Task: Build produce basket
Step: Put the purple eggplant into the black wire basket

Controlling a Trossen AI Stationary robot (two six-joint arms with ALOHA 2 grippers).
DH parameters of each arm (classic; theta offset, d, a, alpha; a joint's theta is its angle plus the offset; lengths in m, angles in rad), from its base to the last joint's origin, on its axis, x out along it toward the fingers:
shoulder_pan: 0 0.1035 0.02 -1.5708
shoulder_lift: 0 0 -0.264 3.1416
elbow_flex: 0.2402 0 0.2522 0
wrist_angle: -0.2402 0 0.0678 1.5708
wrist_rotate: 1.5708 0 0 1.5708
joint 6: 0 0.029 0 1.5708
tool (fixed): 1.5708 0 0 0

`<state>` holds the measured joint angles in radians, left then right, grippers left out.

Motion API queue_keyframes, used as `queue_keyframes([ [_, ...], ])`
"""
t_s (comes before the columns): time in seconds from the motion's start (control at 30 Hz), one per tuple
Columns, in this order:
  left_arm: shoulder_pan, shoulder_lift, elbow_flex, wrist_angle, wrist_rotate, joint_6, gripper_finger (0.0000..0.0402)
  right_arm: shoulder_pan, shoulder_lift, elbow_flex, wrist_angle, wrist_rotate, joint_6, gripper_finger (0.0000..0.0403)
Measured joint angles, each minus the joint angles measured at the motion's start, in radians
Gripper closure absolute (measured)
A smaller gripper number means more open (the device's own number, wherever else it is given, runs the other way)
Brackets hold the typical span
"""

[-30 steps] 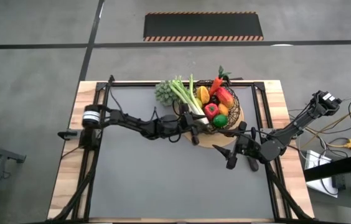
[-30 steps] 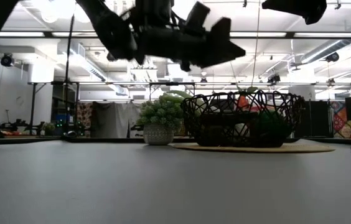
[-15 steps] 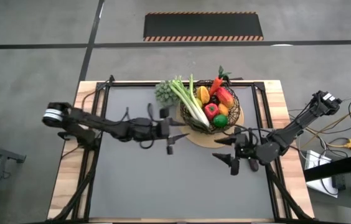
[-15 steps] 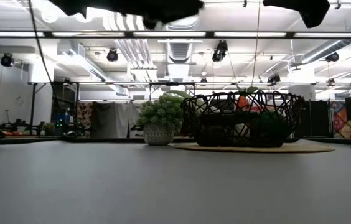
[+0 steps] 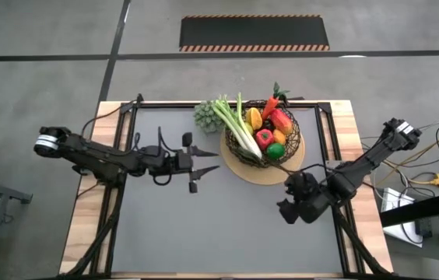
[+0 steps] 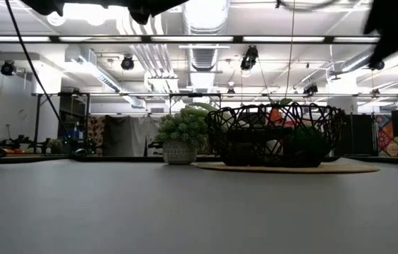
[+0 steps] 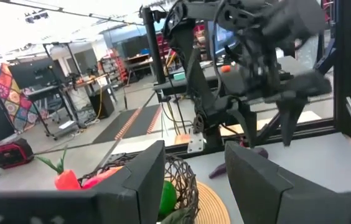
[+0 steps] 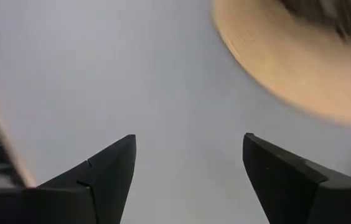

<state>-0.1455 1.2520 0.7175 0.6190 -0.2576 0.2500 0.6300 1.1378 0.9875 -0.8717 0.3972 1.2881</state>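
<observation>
The dark wire basket stands on a round tan mat at the table's far middle. In it lie the produce: a leek-like stalk, a carrot, and red, yellow, orange and green pieces. A dark purple piece lies on the table to the near right of the mat. My left gripper hangs level and open, left of the basket, pointing at it. My right gripper is open and tipped down over bare table, just near of the mat.
A small potted plant stands left of the basket by the far edge. The grey table top lies open on the near half. A black frame runs along the table's sides.
My left gripper has drawn back from the basket's near-left rim toward the table's left edge and has risen, staying open. My right gripper has moved lower and a little sideways, and has rolled and tipped from near level to pointing down at the table.
</observation>
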Motion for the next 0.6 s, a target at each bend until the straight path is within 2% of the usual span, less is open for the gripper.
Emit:
queue_keyframes([
  [0.17,0.0,-0.007,-0.005,0.001,-0.002,0.016,0.0251,-0.006,0.081,0.036,-0.211,-0.142,0.164,0.0115],
  [0.3,0.0,-0.007,-0.005,0.001,-0.002,0.023,0.0251,-0.019,0.124,0.016,-0.322,-0.242,0.227,0.0108],
  [0.6,0.0,-0.007,-0.005,0.0,-0.01,0.045,0.0251,-0.028,0.14,-0.106,-0.343,-0.372,0.23,0.0115],
])
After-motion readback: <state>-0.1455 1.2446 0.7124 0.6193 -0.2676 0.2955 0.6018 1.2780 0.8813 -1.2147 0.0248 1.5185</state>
